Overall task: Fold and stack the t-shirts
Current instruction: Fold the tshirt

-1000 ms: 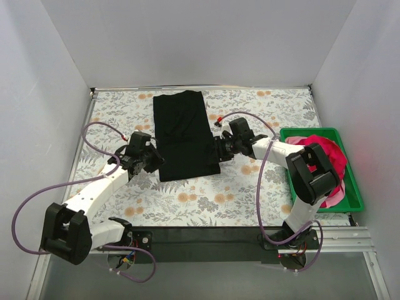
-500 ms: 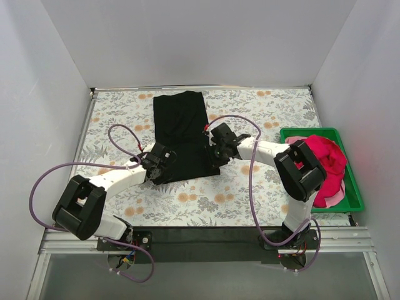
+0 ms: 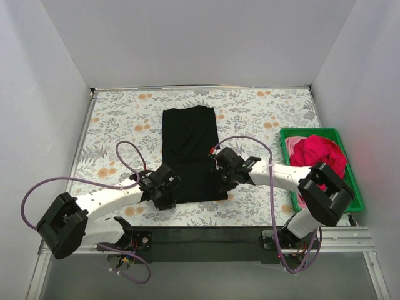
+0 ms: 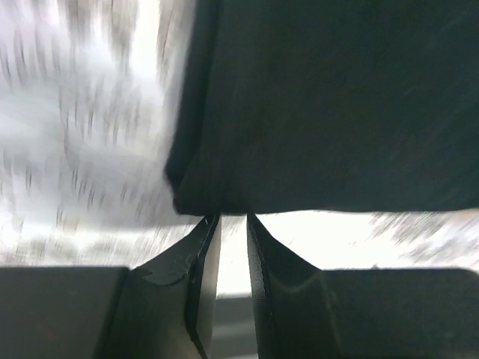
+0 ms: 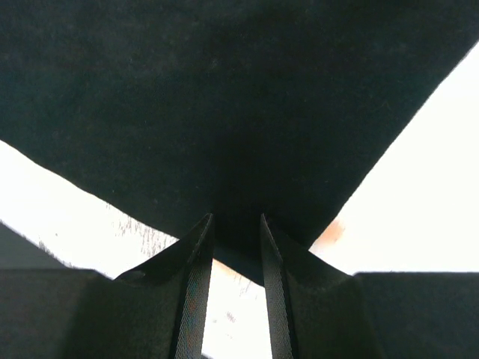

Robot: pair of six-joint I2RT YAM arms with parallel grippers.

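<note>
On the flowered table [image 3: 119, 119], near its middle, the black shirt [image 3: 190, 144] is lying folded into a long strip, its length running from the far side toward the arm bases. Both arms are reaching inward to the strip's near end, 1 at each corner. The left pincer [image 3: 169, 192] is sitting at the near-left corner; in the blurred left wrist view its tips [image 4: 233, 218] are standing close together right at the black shirt's hem. The right pincer [image 3: 222, 184] is sitting at the near-right corner; in the right wrist view its tips [image 5: 236, 218] are parted on the black shirt [image 5: 224, 97], with dark cloth showing between the 2 fingers. At the table's right edge, well apart from the strip, the red shirt [image 3: 319, 153] is lying bunched inside the green crate [image 3: 312, 130], rising above its rim.
</note>
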